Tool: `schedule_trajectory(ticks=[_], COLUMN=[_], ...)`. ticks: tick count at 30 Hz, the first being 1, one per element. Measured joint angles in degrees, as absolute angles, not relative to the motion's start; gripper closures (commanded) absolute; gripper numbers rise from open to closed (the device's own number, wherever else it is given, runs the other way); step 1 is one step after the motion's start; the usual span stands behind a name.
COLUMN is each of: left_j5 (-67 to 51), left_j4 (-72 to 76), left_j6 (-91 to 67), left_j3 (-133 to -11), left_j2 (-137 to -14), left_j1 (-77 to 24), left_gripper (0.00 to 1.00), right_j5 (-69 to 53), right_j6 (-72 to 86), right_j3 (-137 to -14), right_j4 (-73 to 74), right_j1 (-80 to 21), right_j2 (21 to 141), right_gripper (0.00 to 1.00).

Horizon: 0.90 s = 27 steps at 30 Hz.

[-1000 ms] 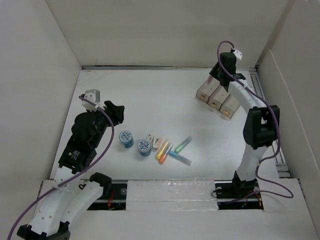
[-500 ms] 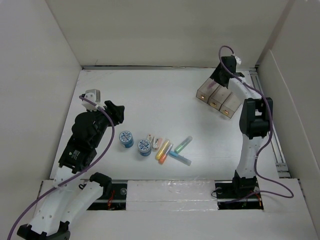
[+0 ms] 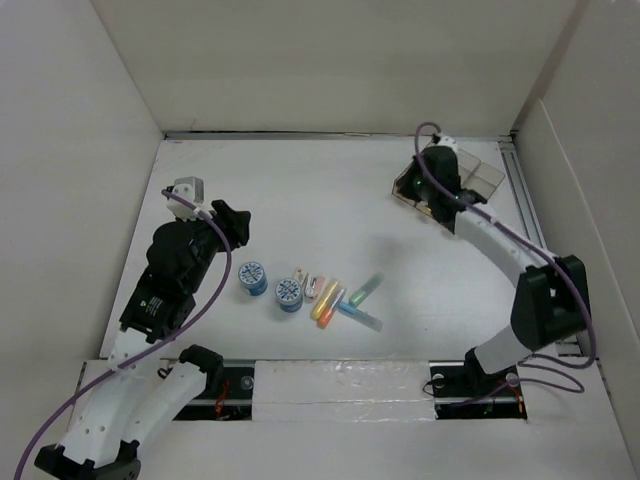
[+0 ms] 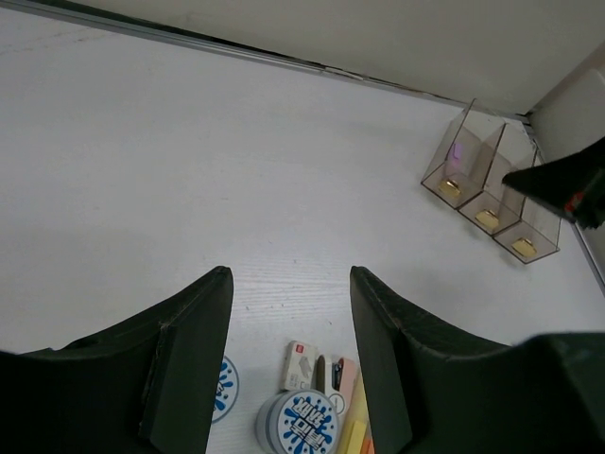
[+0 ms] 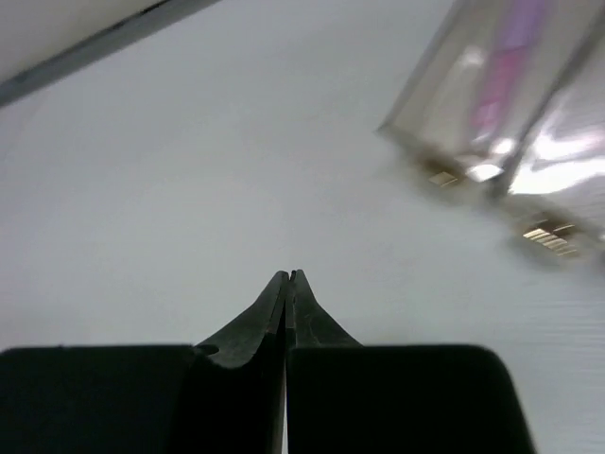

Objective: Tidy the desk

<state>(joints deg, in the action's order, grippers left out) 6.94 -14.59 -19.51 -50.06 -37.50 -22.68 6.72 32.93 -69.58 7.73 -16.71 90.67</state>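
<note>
The right gripper [image 5: 287, 276], still by the tray [image 3: 486, 177] at two o'clock, is shown closed and empty, a pink item [image 4: 457, 151] seemingly deposited.

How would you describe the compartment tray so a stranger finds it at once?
Start from the white desk and go to its far right corner. There stands a translucent tan tray with three compartments, the only box-like thing; the other items are small and lie near the middle.
</note>
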Motion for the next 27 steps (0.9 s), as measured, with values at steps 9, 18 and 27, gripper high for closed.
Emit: schedule_trajectory(ticks=[9,18,27], left_j5=[6.3,6.2,6.2], left_j4=[-14.4,-14.3,-14.3], left_j6=[-19.5,-19.5,-19.5], left_j3=[-49.6,-49.5,-49.5], left_j2=[-38.3,-38.7,-38.6], left_j1=[-22.7,-22.7,-22.7], left_gripper=[0.52,0.52,0.52], right_j5=[5.5,5.1,5.6], right_j6=[35.4,42.7,45.6], right_j3=[-45.6,-38.5,-38.9], right_j4=[10.3,16.3,14.2], right_j1=[-40.7,-46.2,-46.0], right_j2=[75.6,70.7,80.4], right_gripper=[0.32,0.32,0.35])
